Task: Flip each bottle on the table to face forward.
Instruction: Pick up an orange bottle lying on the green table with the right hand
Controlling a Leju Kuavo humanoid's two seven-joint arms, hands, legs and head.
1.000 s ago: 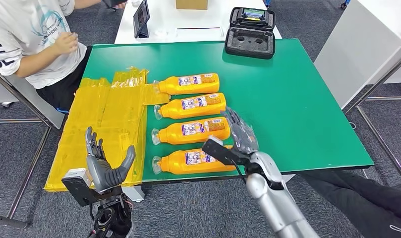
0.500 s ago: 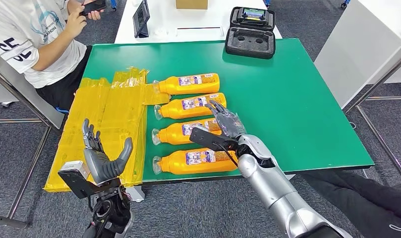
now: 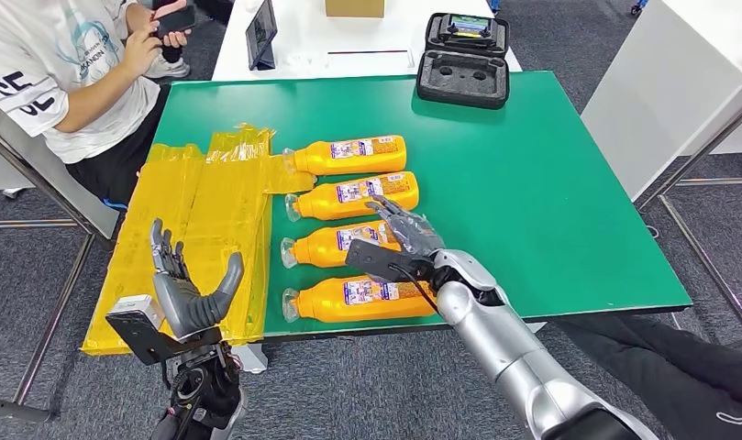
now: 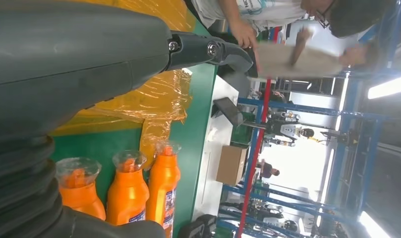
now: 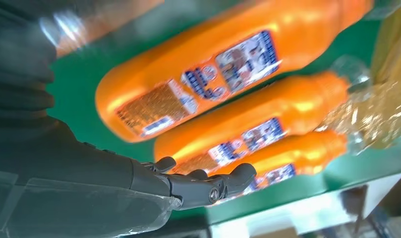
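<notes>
Four orange bottles point(image 3: 350, 220) lie in a row on the green tabletop point(image 3: 550, 192), caps toward the yellow plastic sheet point(image 3: 193, 229). Nearest, the left hand point(image 3: 188, 295) hovers off the edge, fingers spread, empty. The right hand point(image 3: 405, 231) moves spread-fingered over the third bottle point(image 3: 335, 246). Beyond sits a person point(image 3: 64, 73).

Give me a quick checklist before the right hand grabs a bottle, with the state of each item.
1. Right hand over third bottle from the far end: ok.
2. Right hand holds nothing, fingers apart: ok.
3. Fingers touching that bottle: no.
4. Left hand open, off the table edge: ok.
5. Four bottles lying in a row, caps toward the yellow film: ok.
6. Person away from the bottles: ok.
</notes>
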